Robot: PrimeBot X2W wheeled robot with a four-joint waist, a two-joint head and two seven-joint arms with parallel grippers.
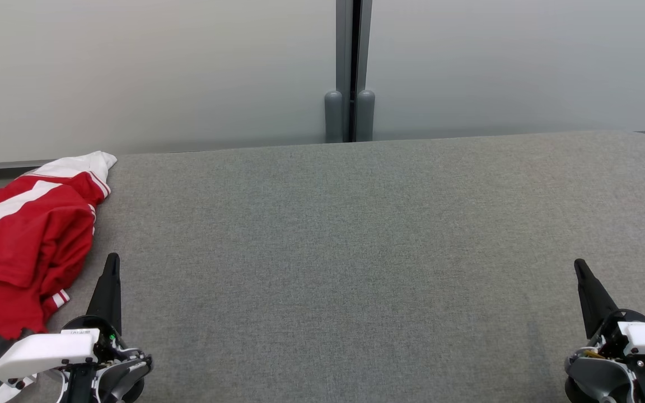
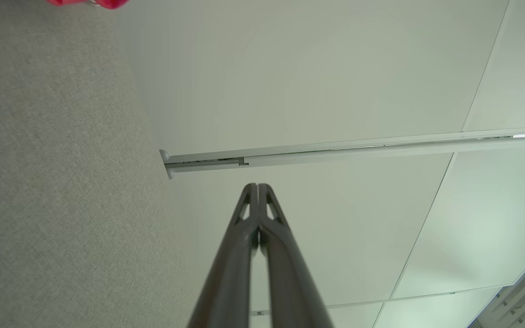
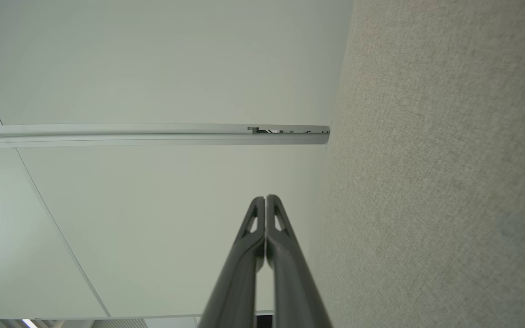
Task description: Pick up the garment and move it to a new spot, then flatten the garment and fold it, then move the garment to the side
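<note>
Garment (image 1: 26, 235), red with white stripes, lies crumpled and unfolded at the nine o'clock edge of the grey padded table (image 1: 356, 252). The left gripper (image 1: 112, 258), at seven o'clock just beside the cloth, has its fingers pressed together on nothing. The right gripper (image 1: 580, 263), at five o'clock and well apart from the cloth, is likewise closed and empty. By the look of it no step is done: pickup, relocation, flattening, folding and setting aside all remain.

The padded surface (image 1: 356, 252) was overlooked from the head, facing twelve o'clock. Each wrist view was aimed low along it toward the shared partition post (image 1: 344, 56).
</note>
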